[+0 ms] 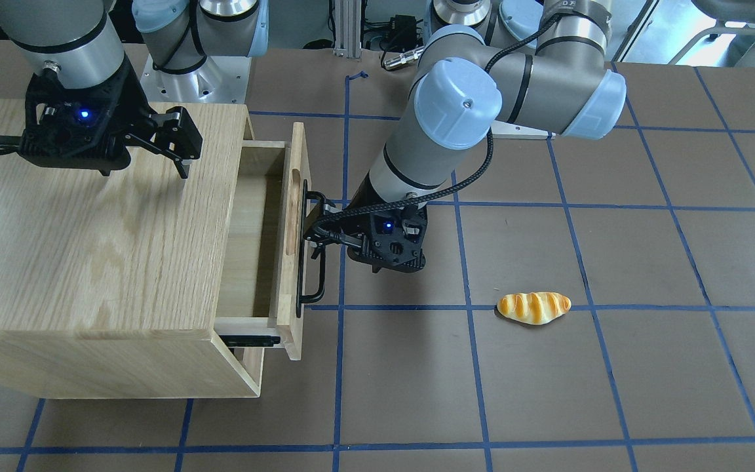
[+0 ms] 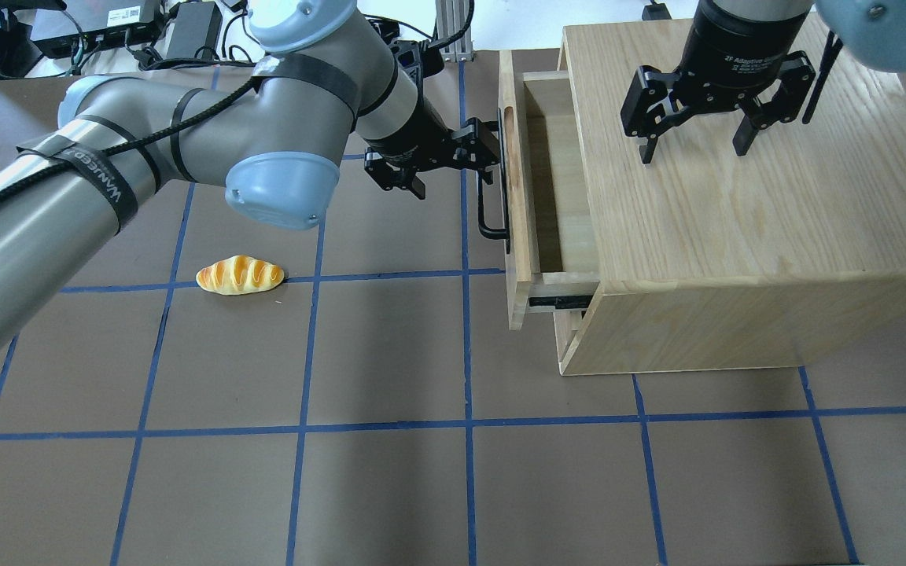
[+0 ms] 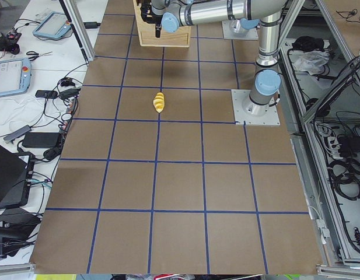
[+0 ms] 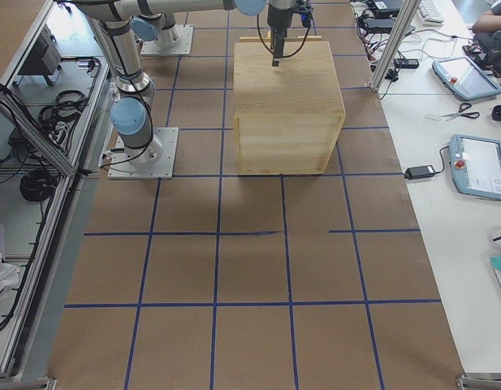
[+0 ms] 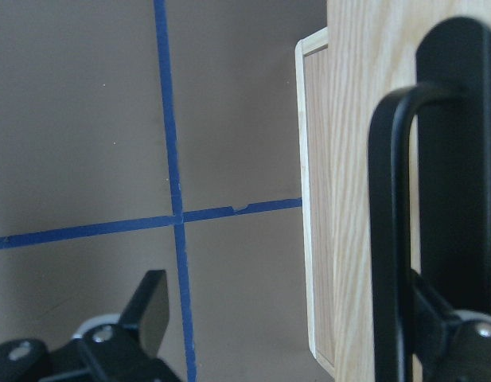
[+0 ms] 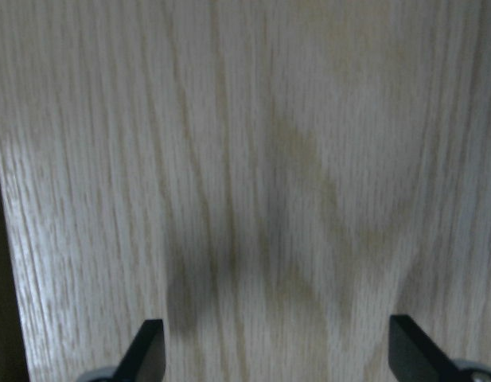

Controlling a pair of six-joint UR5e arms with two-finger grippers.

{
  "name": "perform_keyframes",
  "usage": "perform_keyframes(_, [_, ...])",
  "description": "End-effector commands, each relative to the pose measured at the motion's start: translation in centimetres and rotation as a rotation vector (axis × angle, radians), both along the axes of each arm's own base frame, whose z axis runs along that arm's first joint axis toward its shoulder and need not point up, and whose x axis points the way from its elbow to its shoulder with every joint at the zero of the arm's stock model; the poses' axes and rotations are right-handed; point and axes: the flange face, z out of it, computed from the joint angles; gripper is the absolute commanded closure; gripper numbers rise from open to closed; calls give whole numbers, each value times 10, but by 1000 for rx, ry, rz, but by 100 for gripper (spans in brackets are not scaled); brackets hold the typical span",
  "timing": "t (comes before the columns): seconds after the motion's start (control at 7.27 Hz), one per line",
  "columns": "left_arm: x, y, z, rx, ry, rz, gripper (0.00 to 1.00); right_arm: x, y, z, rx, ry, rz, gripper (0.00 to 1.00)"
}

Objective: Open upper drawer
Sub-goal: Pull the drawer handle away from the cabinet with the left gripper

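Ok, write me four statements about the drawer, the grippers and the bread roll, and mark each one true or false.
1. The upper drawer is pulled partly out of the cabinet. True.
2. The bread roll lies inside the drawer. False: it lies on the table, well apart from the cabinet.
3. The right gripper is open over the cabinet top. True.
4. The left gripper is shut on the bread roll. False: it is open at the drawer's black handle, with the bar between its fingers.
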Motion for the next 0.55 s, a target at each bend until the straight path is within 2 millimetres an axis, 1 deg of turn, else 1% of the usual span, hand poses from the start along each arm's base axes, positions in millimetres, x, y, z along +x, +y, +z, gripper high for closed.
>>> perform_keyframes(0.0, [35,-6,10,22,-10,14,0,0,0,0,0,0,1,0])
perform_keyframes(0.14, [53,-6,14,32,-20,-10,0,0,0,0,0,0,-1,0])
perform_keyframes(0.41, [70,-1,15,93,-41,-1,0,0,0,0,0,0,1,0])
